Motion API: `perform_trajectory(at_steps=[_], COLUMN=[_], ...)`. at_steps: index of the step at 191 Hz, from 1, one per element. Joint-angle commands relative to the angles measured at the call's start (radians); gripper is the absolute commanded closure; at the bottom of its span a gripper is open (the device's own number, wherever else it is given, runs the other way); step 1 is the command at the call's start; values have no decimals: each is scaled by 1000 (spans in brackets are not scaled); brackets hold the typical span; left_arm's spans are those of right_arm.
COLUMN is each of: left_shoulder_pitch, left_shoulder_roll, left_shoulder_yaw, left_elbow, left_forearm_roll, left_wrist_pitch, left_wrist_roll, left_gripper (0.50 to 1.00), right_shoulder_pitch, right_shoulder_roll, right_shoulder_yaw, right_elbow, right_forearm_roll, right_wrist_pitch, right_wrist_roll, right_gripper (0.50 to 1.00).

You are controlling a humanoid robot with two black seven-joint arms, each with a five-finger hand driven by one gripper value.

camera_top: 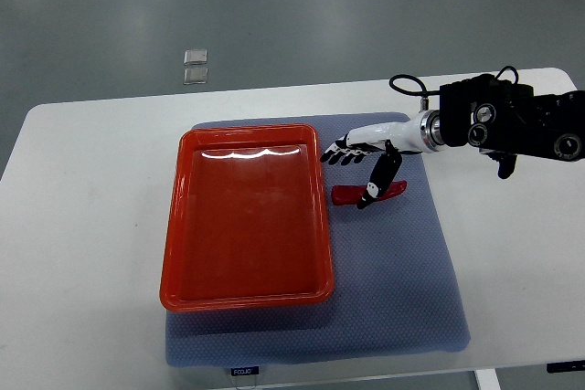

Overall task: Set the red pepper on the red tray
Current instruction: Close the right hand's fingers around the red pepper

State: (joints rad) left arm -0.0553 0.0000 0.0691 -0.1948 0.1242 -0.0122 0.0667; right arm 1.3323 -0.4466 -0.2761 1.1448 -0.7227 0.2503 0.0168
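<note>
A red pepper lies on the blue mat, just right of the red tray. The tray holds nothing. My right hand reaches in from the right, above the pepper. Its fingers are spread toward the tray's right rim, and the thumb points down over the pepper's right part, hiding its middle. The hand holds nothing. The left arm does not show.
The blue mat lies under the tray on a white table. Two small clear squares lie on the grey floor beyond the table's far edge. The right arm's black wrist housing hangs over the table's right side.
</note>
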Motion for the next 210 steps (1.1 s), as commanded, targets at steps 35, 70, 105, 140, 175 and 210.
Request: perform_trajectory(at_steps=[35,70,105,140,175,210], left_shoulder_pitch=[0,0,0,0,2,2], left_shoulder_roll=[0,0,0,0,0,0], left_shoulder_yaw=[0,-2,-3,-3,-3,-3], left_elbow=[0,0,0,0,0,0], left_forearm_roll=[0,0,0,0,0,0], left_wrist_pitch=[0,0,0,0,0,0], left_wrist_roll=[1,1,1,1,1,1], left_gripper=[500,500,500,500,500,500], right_shoulder_pitch=[-42,-65,-84,-107,-114,-113], right_shoulder_roll=[-8,-8,-1,3,5,3], right_shoulder_yaw=[-9,-14,-15,-15,-14,-14], right_elbow=[-8,-20,-28,-37,-37,-37], right_forearm_roll=[-26,-58,-89,-99,-103,-104], right_wrist_pitch=[-48,-86,-114,-131,-135,-143], right_wrist_roll=[-1,-1,-1,-1,-1,-1], right_gripper=[650,675,691,697,789,981])
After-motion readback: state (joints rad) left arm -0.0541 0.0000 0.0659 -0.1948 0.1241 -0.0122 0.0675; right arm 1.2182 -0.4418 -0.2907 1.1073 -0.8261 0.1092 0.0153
